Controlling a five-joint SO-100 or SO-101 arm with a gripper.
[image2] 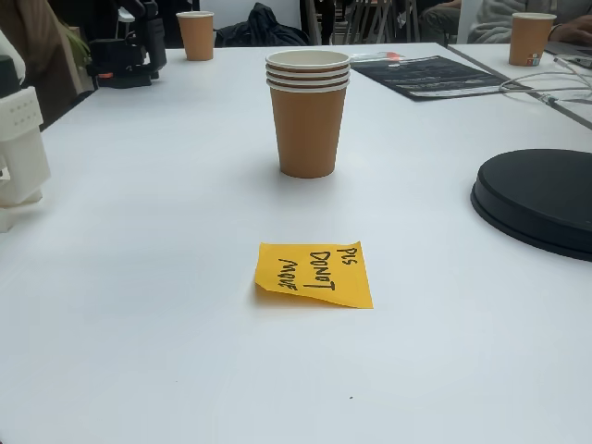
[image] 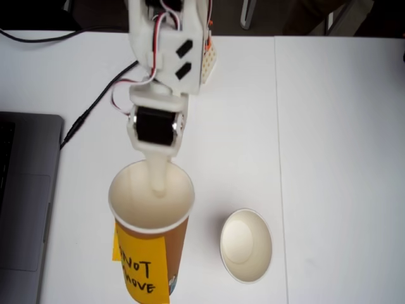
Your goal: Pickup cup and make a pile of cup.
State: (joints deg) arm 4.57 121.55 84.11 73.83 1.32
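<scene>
Down-looking fixed view, near edge first: the cup [image: 150,253], brown outside, white inside, orange note on its side with "NOT / MOVE" readable. Rim looks wider than the neighbour's, so apparently up off the table [image: 329,126]. Just right of it, apart: plain cup [image: 245,246], upright, mouth open to the camera.

Above the noted cup: gripper [image: 158,187] clamped on its far rim. One white finger [image: 157,174] down inside against the wall; outer one hidden under the servo. White arm beyond it, black cable [image: 95,104] running left, laptop [image: 25,202] at the left edge.

Low table-level fixed view, front to back: loose sticky note [image2: 313,274] lying flat, "PLS DONOT MOVE". Behind it, stack of cups [image2: 308,120], four rims, upright. Black disc [image2: 541,199] at right, white block [image2: 20,148] at left. Farther back: dark sheet [image2: 430,76], single cups [image2: 195,35] at both far corners.
</scene>
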